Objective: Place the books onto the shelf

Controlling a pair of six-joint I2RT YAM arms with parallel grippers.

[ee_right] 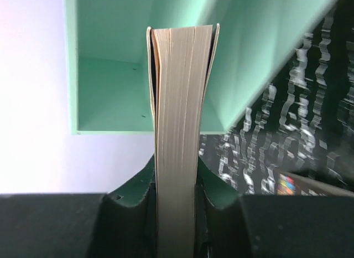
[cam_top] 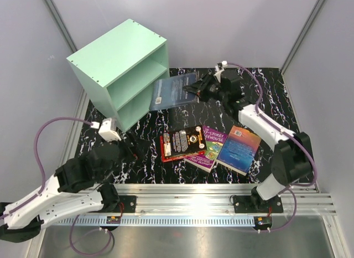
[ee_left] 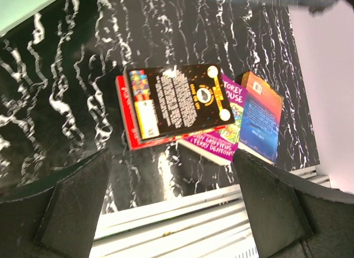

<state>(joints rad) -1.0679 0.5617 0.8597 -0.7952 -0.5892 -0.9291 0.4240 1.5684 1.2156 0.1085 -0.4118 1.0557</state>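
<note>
Noting right hand (cam_top: 192, 91) clenched on the navy book (cam_top: 171, 93), pinched across its covers at the page edge: light, floppy, probably slick; left hand (ee_left: 171, 164) released.

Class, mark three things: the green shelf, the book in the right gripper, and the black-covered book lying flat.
shelf (cam_top: 113, 53), top external view, on its top panel.
held book (ee_right: 176, 119), right wrist view, on its page edge.
black book (ee_left: 180, 100), left wrist view, on its cover.

top: overhead, far | wrists: near | top+left share books (cam_top: 209, 148) (ee_left: 182, 100)
</note>
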